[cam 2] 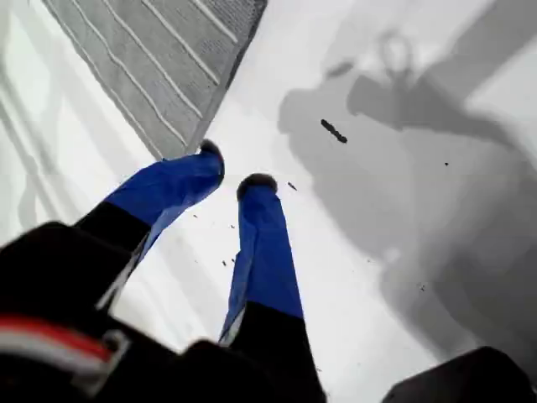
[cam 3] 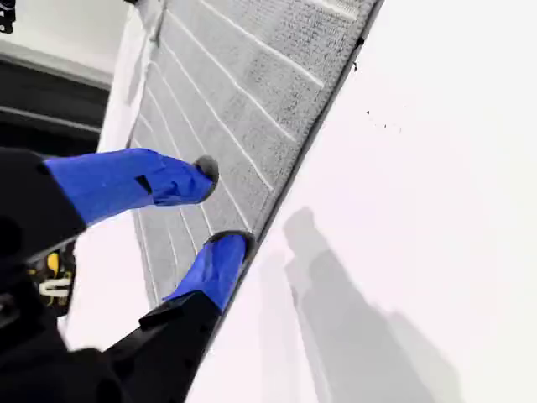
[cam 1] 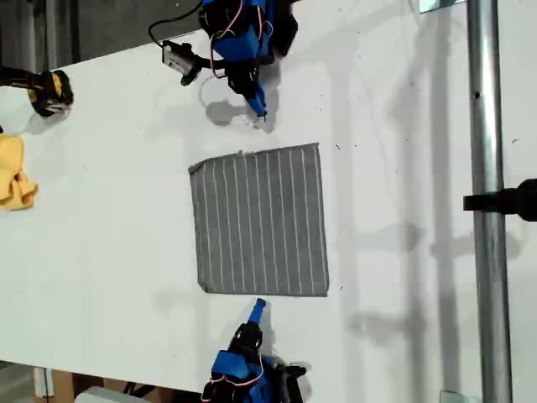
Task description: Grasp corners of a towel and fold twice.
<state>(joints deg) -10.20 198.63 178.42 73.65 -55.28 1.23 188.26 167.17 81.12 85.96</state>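
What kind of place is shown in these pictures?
Probably a robotics lab or test bench: a bare white table, two small blue arms facing each other across a towel, and a metal pole beside it.

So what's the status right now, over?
My first tool open, empty, beside the towel. My second tool open at the towel's edge. Towel flat, unfolded. Yellow cloth well apart, nothing blocking.

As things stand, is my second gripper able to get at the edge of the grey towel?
Probably yes. My second gripper is open right at the edge of the towel, one fingertip over the cloth, and nothing lies between them.
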